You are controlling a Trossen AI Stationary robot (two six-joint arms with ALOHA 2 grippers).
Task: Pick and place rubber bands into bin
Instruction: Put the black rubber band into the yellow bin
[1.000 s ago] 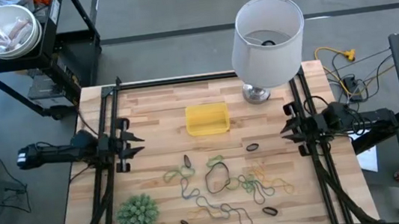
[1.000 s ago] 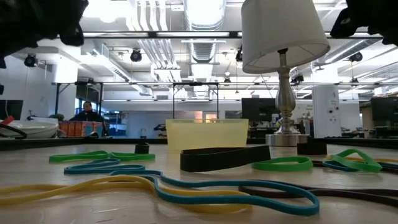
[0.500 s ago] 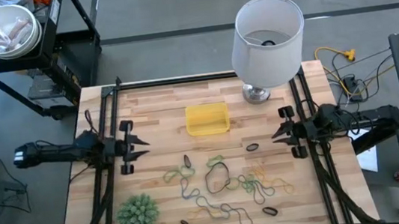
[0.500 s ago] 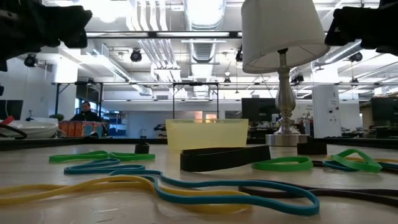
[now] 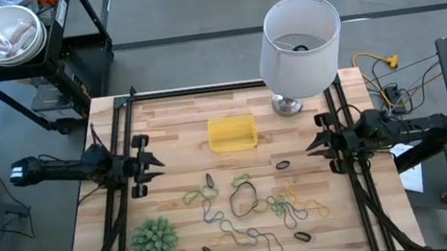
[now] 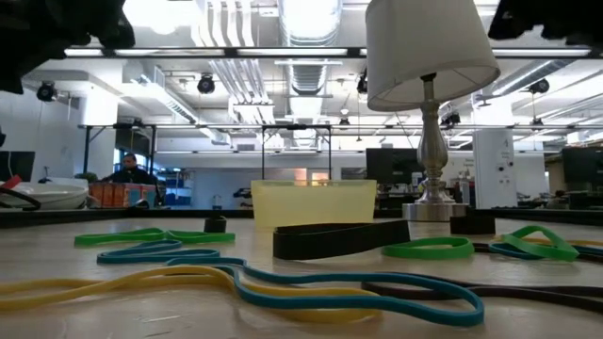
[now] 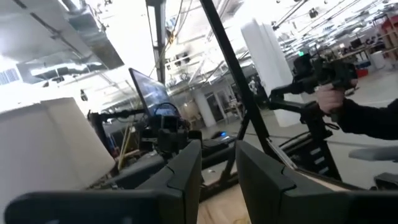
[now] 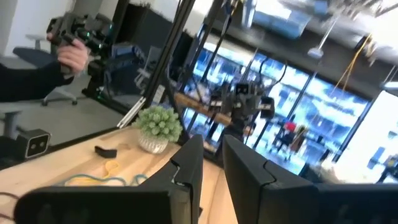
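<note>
Waiting at the table's sides, both tools empty.
Left tool point(image 5: 150, 162) and right tool point(image 5: 314, 145) narrowly parted; rubber bands point(image 5: 250, 207) lie scattered near the bin point(image 5: 232, 133).

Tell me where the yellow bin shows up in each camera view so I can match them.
High view: the yellow bin sits at table centre, toward the far edge, left of the lamp.
Low view: the bin is mid-picture, behind the rubber bands, left of the lamp.
Left wrist view: not in it.
Right wrist view: not in it.
Shared landmark: the lamp.
</note>
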